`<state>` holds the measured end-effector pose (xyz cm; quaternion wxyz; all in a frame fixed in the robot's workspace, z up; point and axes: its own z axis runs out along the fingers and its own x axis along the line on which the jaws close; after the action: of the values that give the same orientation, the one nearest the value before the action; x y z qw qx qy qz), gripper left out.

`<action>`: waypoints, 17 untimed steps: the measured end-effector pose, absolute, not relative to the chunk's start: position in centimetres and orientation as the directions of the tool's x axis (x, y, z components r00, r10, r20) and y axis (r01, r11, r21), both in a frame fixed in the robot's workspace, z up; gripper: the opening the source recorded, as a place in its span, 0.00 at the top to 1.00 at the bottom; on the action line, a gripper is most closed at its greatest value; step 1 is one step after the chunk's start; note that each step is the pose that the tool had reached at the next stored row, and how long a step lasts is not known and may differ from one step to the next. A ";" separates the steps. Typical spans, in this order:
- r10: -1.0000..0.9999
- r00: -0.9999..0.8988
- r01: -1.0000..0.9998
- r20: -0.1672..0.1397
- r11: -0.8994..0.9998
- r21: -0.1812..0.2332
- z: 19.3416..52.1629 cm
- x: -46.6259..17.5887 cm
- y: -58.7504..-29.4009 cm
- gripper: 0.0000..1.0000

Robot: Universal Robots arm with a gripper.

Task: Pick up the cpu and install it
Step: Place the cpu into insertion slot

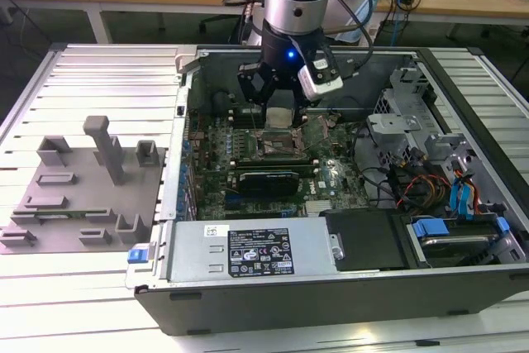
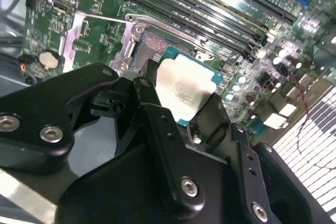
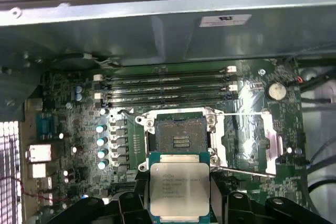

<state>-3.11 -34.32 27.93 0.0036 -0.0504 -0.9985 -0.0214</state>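
**Ana:** What is in the computer case [image 1: 347, 307]?

**Ben:** It lies open. Inside are a green motherboard [image 1: 335, 173] and a long silver box [image 1: 198, 251] along the near wall. Toward the exterior view's right there is a drive cage [image 1: 463, 204] with blue tabs and bundled wires.

**Ana:** And on the board?

**Ben:** A row of long memory slots [image 3: 168, 85], a round coin cell [image 3: 276, 91] and the socket [image 3: 181, 136]. The socket's frame is open and its dark contact field is bare.

**Ana:** Any writing?

**Ben:** The silver box carries a white-and-black label [image 1: 259, 252], and a small white sticker [image 3: 226, 21] sits on the case's inner wall. The print on both is too small to make out. The chip's lid bears a few lines of dark print.

**Ana:** Where is the cpu?

**Ben:** The cpu [image 3: 179, 190] is in the gripper [image 1: 279, 116], over the motherboard at the socket's edge. It is not seated in the socket.

**Ana:** And the pincer?

**Ben:** It is clamped on the cpu, with black fingers [image 2: 212, 119] pressing two opposite edges.

**Ana:** How does the chip look?

**Ben:** It is small, flat and square. A pale silver metal lid sits on a teal-green base that shows as a thin border.

**Ana:** Anything outside the case?

**Ben:** A grey fixture plate [image 1: 78, 196] with upright posts lies on the slatted table [image 1: 107, 80]. It is at the exterior view's left, well apart from the arm.
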 end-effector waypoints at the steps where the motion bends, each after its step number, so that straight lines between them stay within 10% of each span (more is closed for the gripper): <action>1: 0.138 -0.990 0.138 0.009 0.990 0.042 27.9 -3.1 -34.3 0.45; 17: 0.537 -0.843 0.537 0.009 0.843 0.042 27.6 -3.1 -34.3 0.45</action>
<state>-3.11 -34.32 27.56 -0.0014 -0.2798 -0.9598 -0.0217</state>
